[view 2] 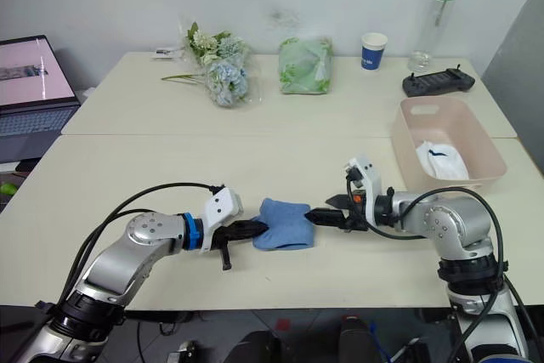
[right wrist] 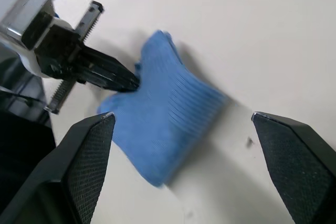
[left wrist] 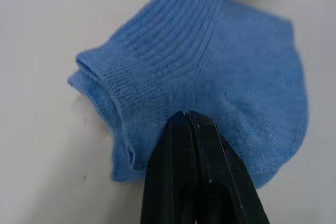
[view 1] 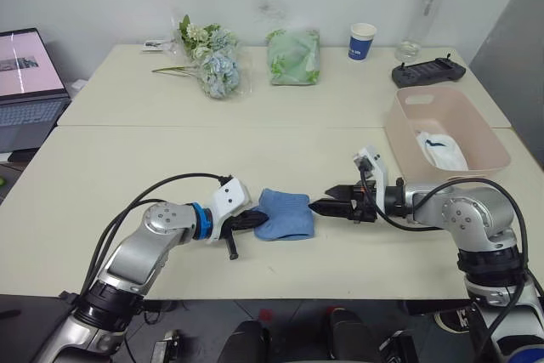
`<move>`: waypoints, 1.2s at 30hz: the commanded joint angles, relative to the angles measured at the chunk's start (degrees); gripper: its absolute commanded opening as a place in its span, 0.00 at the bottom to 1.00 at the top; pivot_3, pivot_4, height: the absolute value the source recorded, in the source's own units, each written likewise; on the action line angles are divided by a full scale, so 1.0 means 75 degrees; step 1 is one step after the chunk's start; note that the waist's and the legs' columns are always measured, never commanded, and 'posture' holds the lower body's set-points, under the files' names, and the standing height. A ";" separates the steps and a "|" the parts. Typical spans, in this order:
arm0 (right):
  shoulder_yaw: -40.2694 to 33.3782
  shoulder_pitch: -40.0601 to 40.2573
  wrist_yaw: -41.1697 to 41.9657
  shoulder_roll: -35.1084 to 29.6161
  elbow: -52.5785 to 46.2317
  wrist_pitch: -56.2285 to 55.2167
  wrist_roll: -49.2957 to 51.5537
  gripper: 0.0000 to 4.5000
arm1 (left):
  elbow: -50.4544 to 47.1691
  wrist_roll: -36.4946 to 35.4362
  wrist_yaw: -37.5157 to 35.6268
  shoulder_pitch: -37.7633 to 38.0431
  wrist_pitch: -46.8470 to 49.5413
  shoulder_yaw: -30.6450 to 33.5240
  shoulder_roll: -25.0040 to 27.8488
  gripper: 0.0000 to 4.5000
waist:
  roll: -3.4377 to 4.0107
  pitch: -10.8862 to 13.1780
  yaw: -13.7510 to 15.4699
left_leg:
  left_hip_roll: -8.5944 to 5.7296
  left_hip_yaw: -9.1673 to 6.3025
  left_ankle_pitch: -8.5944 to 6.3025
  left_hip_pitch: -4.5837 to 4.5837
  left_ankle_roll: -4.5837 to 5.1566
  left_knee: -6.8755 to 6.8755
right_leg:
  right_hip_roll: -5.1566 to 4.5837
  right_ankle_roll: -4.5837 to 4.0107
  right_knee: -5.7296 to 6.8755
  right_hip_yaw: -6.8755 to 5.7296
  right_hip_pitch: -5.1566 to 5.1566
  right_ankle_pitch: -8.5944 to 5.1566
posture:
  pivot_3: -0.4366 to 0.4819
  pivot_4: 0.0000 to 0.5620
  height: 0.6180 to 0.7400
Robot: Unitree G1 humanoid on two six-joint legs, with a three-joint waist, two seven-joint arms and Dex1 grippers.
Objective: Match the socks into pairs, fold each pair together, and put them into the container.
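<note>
A light blue pair of socks [view 1: 285, 212] lies folded together near the table's front edge, its ribbed cuffs [left wrist: 113, 85] stacked one on the other. My left gripper [view 1: 255, 220] is shut on the pair's left edge, its black fingers [left wrist: 194, 145] pinched on the fabric. Just right of the pair my right gripper [view 1: 316, 207] stands open, level with the table and apart from the cloth. The pale pink container [view 1: 399, 116] stands at the right, with white socks [view 1: 442, 150] bearing a dark mark inside it.
Along the back of the table are a flower bunch [view 1: 212, 61], a green cloth bundle [view 1: 294, 57], a blue-and-white cup [view 1: 362, 42], a clear bottle [view 1: 429, 6] and a black controller [view 1: 427, 71]. A laptop [view 1: 30, 82] sits far left.
</note>
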 commanded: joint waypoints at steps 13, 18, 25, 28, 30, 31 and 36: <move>0.0010 -0.0271 -0.0592 0.2266 0.1537 0.0783 0.0136 1.00 | 0.0218 0.0251 0.0142 0.0389 -0.0489 0.0110 -0.0078 0.00 | 0.0011 -0.0016 -0.0038 | 0.0005 0.0001 0.0000 0.0012 0.0000 -0.0001 | 0.0004 0.0000 0.0011 0.0004 0.0002 0.0000 | 0.48 0.27 1.00; -0.0142 -0.0414 -0.0763 0.2748 0.1796 0.0811 0.0027 1.00 | -0.0018 0.0230 0.0220 0.0508 -0.0425 0.0154 -0.0131 0.00 | 0.0014 -0.0019 -0.0049 | 0.0007 0.0000 0.0000 0.0013 0.0000 -0.0001 | 0.0005 0.0000 0.0013 0.0004 0.0000 0.0000 | 0.48 0.27 1.00; 0.0015 -0.0518 -0.0631 0.2728 0.1979 0.0546 -0.0133 0.73 | -0.0338 0.0148 0.0255 0.0735 -0.0295 0.0240 -0.0094 0.00 | 0.0015 -0.0018 -0.0061 | 0.0006 0.0000 0.0000 0.0012 0.0000 -0.0003 | 0.0006 0.0000 0.0013 0.0003 -0.0002 0.0000 | 0.48 0.27 1.00; 0.0058 -0.0516 -0.0571 0.2663 0.2021 0.0459 -0.0188 0.49 | -0.0351 0.0158 0.0265 0.0754 -0.0305 0.0270 -0.0102 0.00 | 0.0016 -0.0018 -0.0060 | 0.0005 -0.0001 0.0000 0.0011 0.0000 -0.0003 | 0.0005 0.0000 0.0012 0.0002 -0.0003 0.0000 | 0.48 0.27 1.00; 0.0012 -0.0508 -0.0550 0.2656 0.2027 0.0465 -0.0184 0.33 | -0.0371 0.0074 0.0290 0.0708 -0.0262 0.0327 -0.0168 0.00 | 0.0015 -0.0018 -0.0059 | 0.0004 -0.0001 0.0000 0.0011 0.0000 -0.0003 | 0.0005 0.0000 0.0012 0.0003 -0.0003 0.0000 | 0.48 0.27 1.00; -0.0008 -0.0501 -0.0545 0.2658 0.2020 0.0470 -0.0182 0.25 | -0.0382 0.0047 0.0299 0.0696 -0.0250 0.0343 -0.0190 0.00 | 0.0015 -0.0018 -0.0059 | 0.0004 -0.0001 0.0000 0.0010 0.0000 -0.0003 | 0.0005 0.0000 0.0012 0.0003 -0.0003 0.0000 | 0.48 0.27 1.00; -0.0168 -0.0481 -0.0517 0.2553 0.1793 0.0444 -0.0162 0.00 | -0.0754 -0.0600 -0.0016 0.0630 0.0050 0.0722 -0.0143 0.00 | 0.0015 -0.0018 -0.0058 | 0.0005 -0.0002 0.0000 0.0011 0.0000 -0.0002 | 0.0005 0.0000 0.0014 0.0002 -0.0001 0.0000 | 0.48 0.27 1.00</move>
